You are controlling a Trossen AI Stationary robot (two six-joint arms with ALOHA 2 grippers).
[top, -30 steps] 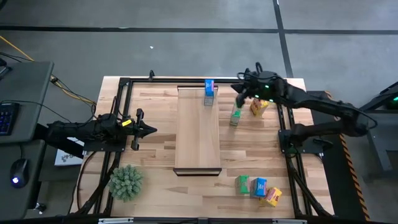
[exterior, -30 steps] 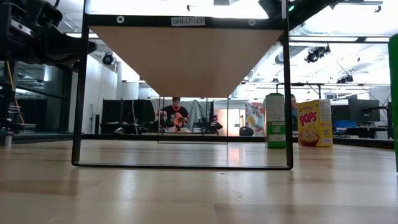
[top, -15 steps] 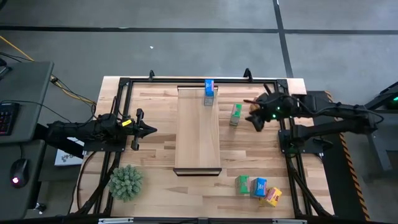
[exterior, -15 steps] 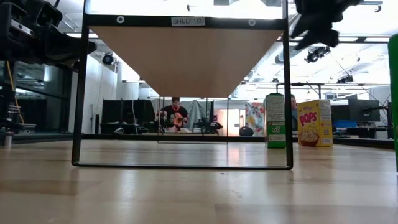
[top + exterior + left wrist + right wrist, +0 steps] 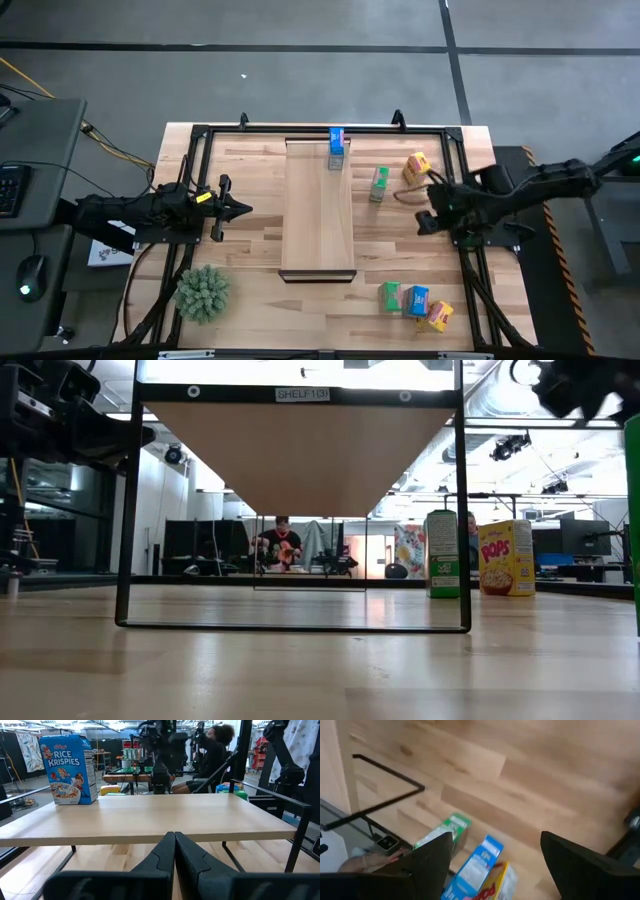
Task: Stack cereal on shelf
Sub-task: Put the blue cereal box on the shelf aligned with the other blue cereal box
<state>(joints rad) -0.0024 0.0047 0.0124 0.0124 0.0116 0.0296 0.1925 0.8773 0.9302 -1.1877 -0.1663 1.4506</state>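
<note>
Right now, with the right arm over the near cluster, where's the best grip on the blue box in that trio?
Grip the blue cereal box across its two narrow faces, coming straight down. It stands between the green box and the yellow-orange box, so its broad sides look crowded and a side approach would likely bump them. The right end effector is open and empty above the table.

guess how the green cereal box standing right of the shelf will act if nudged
The green cereal box stands upright, tall and narrow, so it would probably tip rather than slide. Being small cardboard, it likely feels light and fairly stiff.
</note>
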